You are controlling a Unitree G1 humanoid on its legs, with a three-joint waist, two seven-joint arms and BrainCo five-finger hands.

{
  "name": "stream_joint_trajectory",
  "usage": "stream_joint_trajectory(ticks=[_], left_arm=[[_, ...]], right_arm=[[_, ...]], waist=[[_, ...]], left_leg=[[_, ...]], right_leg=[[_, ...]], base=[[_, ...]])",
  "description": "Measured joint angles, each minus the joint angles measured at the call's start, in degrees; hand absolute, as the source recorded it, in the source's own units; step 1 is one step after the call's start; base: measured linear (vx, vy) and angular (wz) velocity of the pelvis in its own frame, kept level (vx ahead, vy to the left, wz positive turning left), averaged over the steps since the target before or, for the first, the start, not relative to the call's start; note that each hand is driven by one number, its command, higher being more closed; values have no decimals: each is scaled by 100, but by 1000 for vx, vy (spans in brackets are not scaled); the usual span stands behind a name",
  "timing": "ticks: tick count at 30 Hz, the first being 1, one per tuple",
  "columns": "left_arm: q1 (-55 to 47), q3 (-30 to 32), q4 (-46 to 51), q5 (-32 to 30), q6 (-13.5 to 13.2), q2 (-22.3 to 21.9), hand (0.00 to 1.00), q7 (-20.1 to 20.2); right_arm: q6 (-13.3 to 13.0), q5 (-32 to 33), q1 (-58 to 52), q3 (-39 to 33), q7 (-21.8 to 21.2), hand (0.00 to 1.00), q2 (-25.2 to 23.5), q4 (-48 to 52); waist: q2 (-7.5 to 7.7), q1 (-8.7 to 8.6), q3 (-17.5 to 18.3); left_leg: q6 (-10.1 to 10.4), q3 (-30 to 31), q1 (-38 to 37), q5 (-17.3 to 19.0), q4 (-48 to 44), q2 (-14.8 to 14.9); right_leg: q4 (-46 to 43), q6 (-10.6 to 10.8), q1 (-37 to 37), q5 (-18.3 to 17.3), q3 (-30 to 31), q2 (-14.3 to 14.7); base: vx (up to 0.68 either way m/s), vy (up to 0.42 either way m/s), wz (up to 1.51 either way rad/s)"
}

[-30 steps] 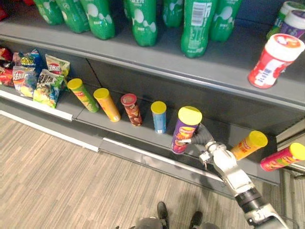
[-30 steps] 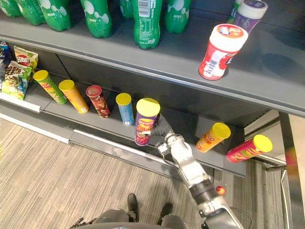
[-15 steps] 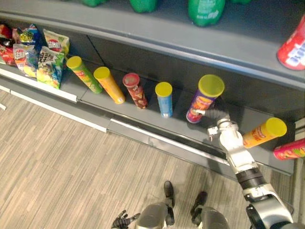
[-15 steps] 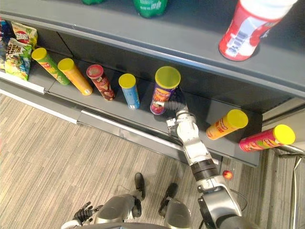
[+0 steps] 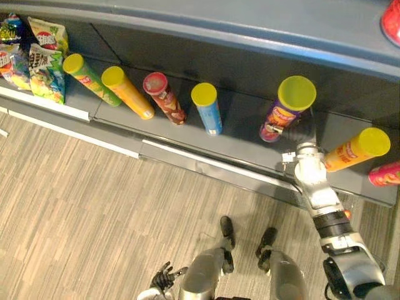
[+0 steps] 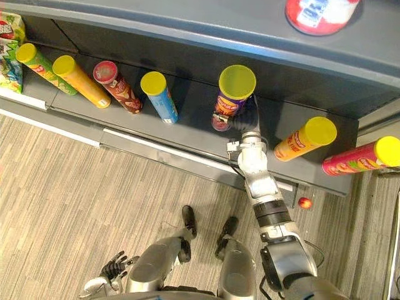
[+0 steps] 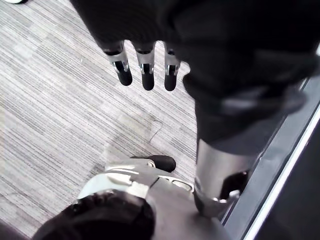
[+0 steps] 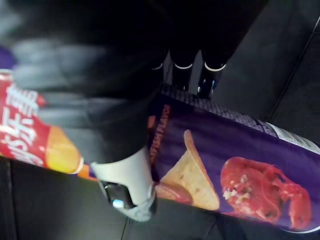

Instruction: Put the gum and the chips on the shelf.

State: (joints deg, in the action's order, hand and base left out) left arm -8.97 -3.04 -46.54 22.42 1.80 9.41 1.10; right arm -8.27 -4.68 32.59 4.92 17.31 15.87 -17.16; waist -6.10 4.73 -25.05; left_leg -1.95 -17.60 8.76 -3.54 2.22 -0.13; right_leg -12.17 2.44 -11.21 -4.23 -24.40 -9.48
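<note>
Spanning the back, shelf unit: grey, with an upper shelf (image 6: 187, 19) above a darker lower shelf (image 5: 244, 128)
Floor (image 5: 75, 187): wood-look planks in front of the unit
Snack bags (image 5: 37, 56): a colourful cluster at the far left of the lower level
Row of cans: a green can (image 5: 90, 79), an orange can (image 5: 127, 92), a red can (image 5: 164, 98) and a blue can (image 5: 207, 107) stand side by side on the lower shelf, each apart from its neighbour
Cans on the right: another orange can (image 5: 356, 150) and a pink can (image 5: 384, 174), both yellow-lidded
Purple chips can (image 6: 230, 97): yellow lid up, between the blue can and the right-hand orange can, its base down at the lower shelf; whether it bears on the surface cannot be told
Gum jar (image 6: 319, 14): red and white, on the upper shelf towards the right, above and well apart from the purple chips can
Right hand (image 6: 249, 124): reaches in at the can's lower part, fingers (image 8: 207, 75) curled over its far side and thumb on the near side, clasping it
Left hand (image 5: 164, 275): hangs low over the floor, fingers (image 7: 145, 75) straight and loose, holding nothing
</note>
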Motion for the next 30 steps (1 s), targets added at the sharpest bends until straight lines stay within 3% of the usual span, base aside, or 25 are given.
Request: stream_joint_trajectory(ticks=[30], left_arm=[[438, -681, 219, 620, 17, 30, 0, 41]], right_arm=[[-139, -210, 673, 81, 231, 100, 419, -1091]], waist=[[-442, 67, -321]], left_leg=[[-53, -18, 621, -40, -258, -42]], right_leg=[[-648, -83, -777, -142, 41, -231]], base=[[18, -11, 1]])
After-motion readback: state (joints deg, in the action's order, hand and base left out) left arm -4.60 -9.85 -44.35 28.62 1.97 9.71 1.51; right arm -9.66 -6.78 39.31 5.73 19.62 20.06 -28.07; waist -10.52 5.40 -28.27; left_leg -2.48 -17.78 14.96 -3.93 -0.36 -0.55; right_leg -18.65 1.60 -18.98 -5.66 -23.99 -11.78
